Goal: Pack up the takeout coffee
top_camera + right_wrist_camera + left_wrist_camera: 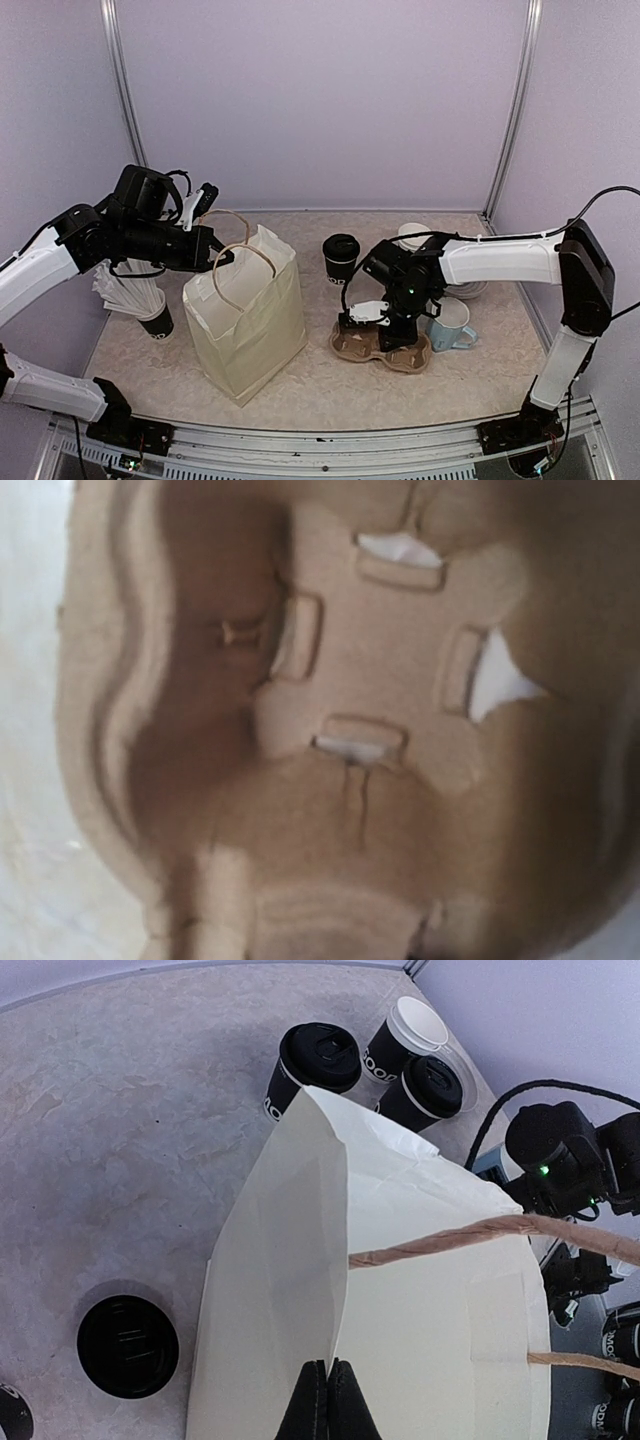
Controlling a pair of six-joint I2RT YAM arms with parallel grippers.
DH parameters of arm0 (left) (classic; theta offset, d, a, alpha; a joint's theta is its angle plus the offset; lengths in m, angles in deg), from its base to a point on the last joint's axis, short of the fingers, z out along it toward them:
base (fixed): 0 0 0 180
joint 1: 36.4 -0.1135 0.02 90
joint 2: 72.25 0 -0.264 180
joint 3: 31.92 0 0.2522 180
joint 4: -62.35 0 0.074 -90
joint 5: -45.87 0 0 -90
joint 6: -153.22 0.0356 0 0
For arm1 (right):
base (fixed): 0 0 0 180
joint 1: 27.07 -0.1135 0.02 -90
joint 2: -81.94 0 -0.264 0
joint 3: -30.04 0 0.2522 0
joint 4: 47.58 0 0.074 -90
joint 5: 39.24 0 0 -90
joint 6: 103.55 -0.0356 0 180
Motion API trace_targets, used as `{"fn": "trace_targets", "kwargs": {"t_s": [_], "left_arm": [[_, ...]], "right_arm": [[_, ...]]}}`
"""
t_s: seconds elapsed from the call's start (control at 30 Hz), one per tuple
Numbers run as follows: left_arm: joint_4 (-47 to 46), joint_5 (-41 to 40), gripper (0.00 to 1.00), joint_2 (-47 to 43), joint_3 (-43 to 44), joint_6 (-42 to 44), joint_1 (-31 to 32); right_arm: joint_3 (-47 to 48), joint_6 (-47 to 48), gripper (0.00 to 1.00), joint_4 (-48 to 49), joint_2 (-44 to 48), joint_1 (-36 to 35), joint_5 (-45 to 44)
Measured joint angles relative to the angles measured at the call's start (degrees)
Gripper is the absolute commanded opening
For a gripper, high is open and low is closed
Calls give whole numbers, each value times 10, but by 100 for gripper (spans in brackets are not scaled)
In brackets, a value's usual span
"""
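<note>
One takeout coffee cup [340, 258], black with a black lid, stands behind the brown cardboard carrier [350, 350]. In the left wrist view it [310, 1065] stands beside an open cup with a white inside [405, 1035] and another lidded cup [425, 1090]. My left gripper [328, 1380] is shut on the rim of the cream paper bag [400, 1310], which stands upright [245, 310] under it [222, 257]. My right gripper [383, 338] is down at the carrier. The carrier's wells [380, 670] fill the right wrist view, where no fingers show.
A light-blue mug [455, 325] sits right of the carrier. A black cup full of white sticks [140, 295] stands left of the bag. A black round lid [128, 1347] shows beside the bag in the left wrist view. Walls enclose the table on three sides.
</note>
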Motion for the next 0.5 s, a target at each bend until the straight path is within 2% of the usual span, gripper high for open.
{"fn": "trace_targets", "kwargs": {"t_s": [0.1,0.27,0.5], "left_arm": [[-2,0,0,0,-1,1,0],[-8,0,0,0,-5,1,0],[-11,0,0,0,-6,1,0]], "right_arm": [[-9,35,30,6,12,0,-11],[-12,57,42,7,19,0,-19],[-12,37,43,8,12,0,0]]}}
